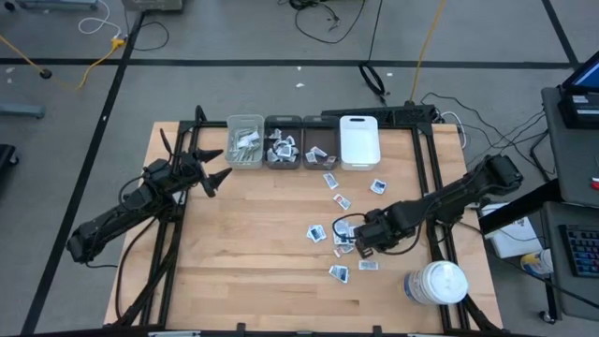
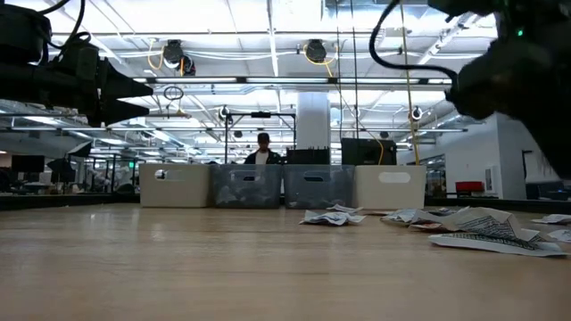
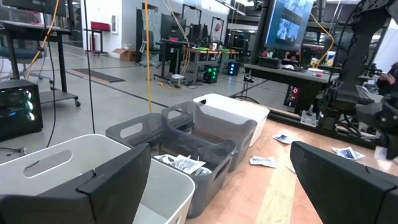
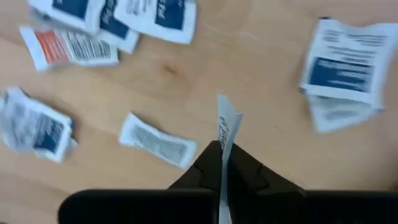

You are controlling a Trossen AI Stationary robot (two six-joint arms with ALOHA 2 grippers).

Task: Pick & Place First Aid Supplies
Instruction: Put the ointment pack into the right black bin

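Here a small flat white sachet with dark print stands on edge, pinched between the closed fingers of the right pincer, low over the wooden bench among the scattered white-and-blue sachets at its right middle. One loose sachet lies just beside the fingers. Near the bench's front right corner stands a large white round lidded jar. Along the far edge sits a row of small rectangular bins, grey and white. The left pincer hovers wide open near the leftmost bin, holding nothing
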